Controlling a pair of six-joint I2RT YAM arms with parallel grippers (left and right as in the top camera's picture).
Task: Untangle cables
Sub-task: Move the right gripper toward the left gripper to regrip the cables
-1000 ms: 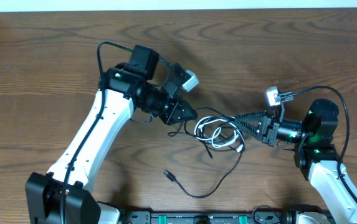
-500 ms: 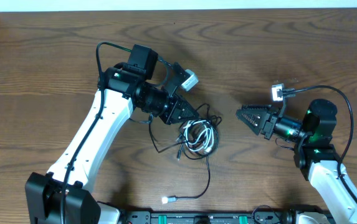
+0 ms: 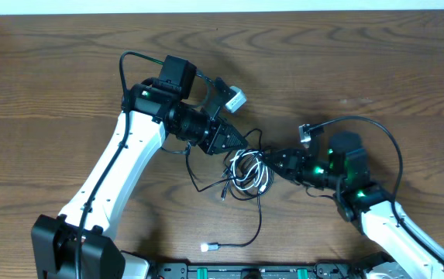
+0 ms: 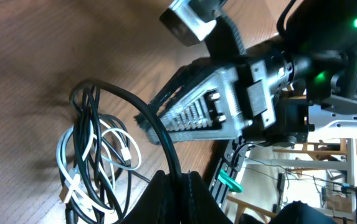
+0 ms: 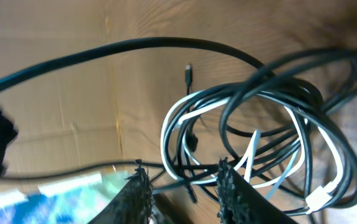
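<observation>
Cables (image 3: 246, 172): a bundle of black and white loops hanging above the wooden table (image 3: 376, 62) from the left gripper, directly between the two claws. The left gripper (image 4: 178, 182) is pressed together, pinching one black cord (image 4: 142, 111) that arcs from its tips over the bundle. The right gripper (image 5: 181, 190), facing it from the opposite side, stands spread, with several loops lying between and just ahead of its toothed fingers (image 5: 139, 193). Farther from both claws, one strand trails to a white plug end (image 3: 208, 248).

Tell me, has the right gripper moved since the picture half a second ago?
Yes. Seen from overhead, the right gripper has moved toward the picture's left and slightly down, closing the gap to the cables, which stayed in place.
</observation>
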